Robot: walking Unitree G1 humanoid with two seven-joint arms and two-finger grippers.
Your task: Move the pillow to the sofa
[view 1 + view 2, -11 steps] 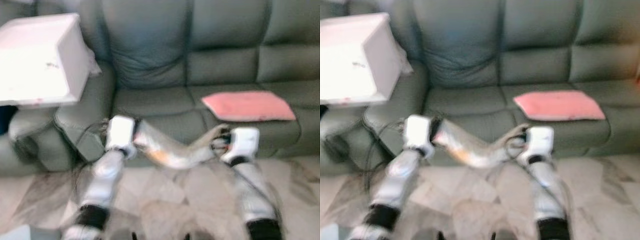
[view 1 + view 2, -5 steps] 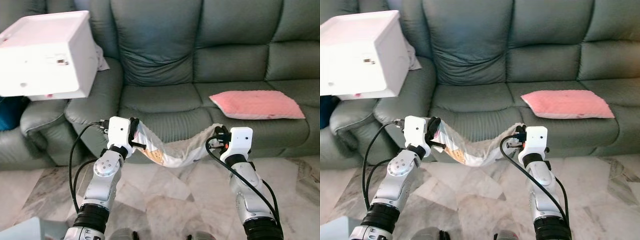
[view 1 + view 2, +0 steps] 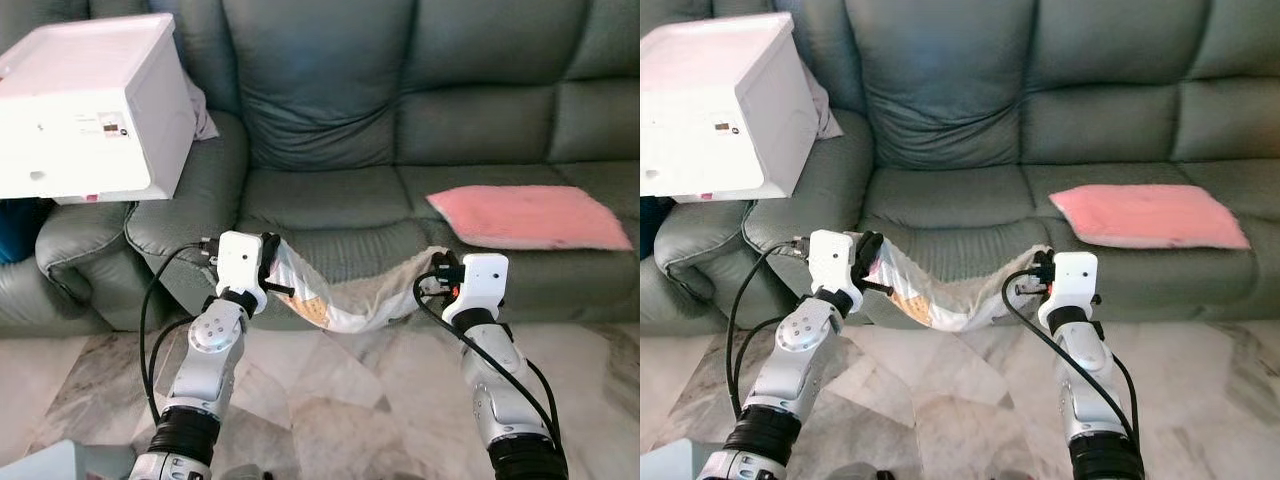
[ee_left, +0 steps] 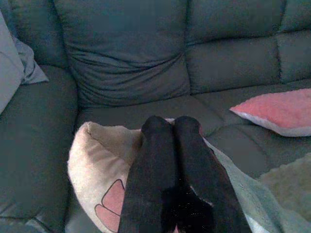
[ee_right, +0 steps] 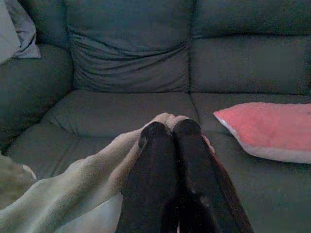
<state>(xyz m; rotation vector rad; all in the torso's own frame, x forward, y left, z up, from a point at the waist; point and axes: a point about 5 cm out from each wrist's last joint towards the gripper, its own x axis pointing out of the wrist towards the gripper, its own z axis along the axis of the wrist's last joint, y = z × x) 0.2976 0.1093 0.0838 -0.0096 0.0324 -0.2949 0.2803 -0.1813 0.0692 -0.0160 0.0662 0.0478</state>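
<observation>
Grey-green sofa [image 3: 400, 120] fills the background, marble floor [image 3: 330, 400] in front. One cream pillow [image 3: 345, 295] hangs slack betw. the 2 hands, sagging in mid-air just ahead of the seat cushion's front edge, not resting on it. Left hand [image 4: 171, 127] has fingers pinched tight on one end; right hand [image 5: 170, 130] clamped likewise on the other end. Judged approx. halfway: pillow lifted and brought up to the sofa; left to do is carry it over the seat & let go. Also 1 pink pillow [image 3: 530, 215] on the seat to the right, 1 white box [image 3: 90, 110] on the left armrest.
</observation>
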